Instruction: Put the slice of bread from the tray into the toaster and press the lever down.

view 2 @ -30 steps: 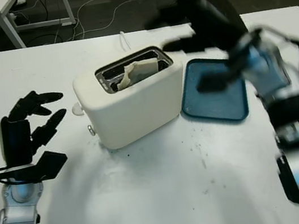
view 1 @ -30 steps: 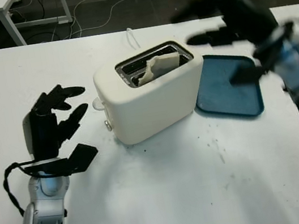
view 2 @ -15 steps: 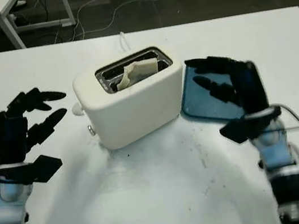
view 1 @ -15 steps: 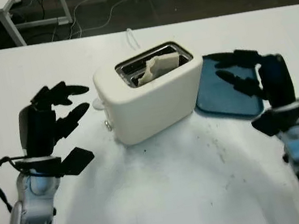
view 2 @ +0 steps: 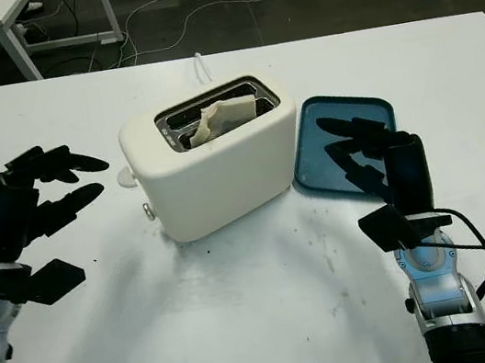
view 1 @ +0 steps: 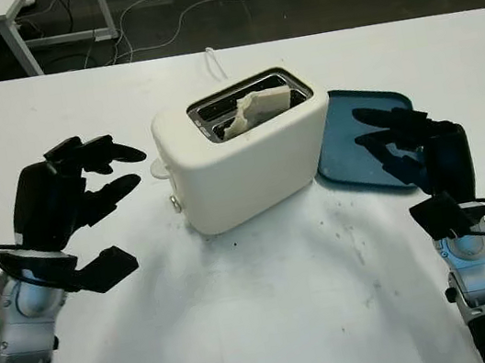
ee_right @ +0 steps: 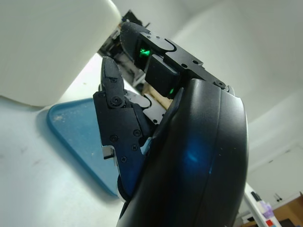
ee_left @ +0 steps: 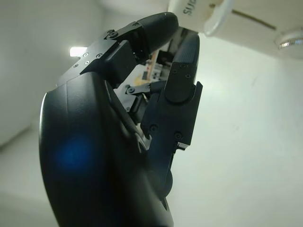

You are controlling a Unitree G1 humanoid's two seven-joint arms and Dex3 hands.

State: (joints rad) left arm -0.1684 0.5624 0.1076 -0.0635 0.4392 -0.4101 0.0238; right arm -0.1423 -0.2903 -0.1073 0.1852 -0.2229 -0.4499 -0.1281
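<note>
The slice of bread [view 1: 255, 107] sits crooked in the slot of the toaster [view 1: 246, 155], its top poking above the rim; the blue tray [view 1: 368, 140] just beside the toaster holds nothing; the lever [view 1: 159, 168] on the toaster's left end looks not yet pressed. The left hand [view 1: 67, 203] hovers near that end, fingers [view 1: 118, 187] partly open and holding nothing; the right hand [view 1: 422, 161], likewise open, hangs over the tray's near edge above the bench [view 1: 273, 307]. The tilted slice might jam the carriage; a sideways push could slide the toaster.

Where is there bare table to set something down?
The widest bare patch is the table in front of the toaster, between the open left hand and open right hand. It is crowded where the blue tray adjoins the toaster.
</note>
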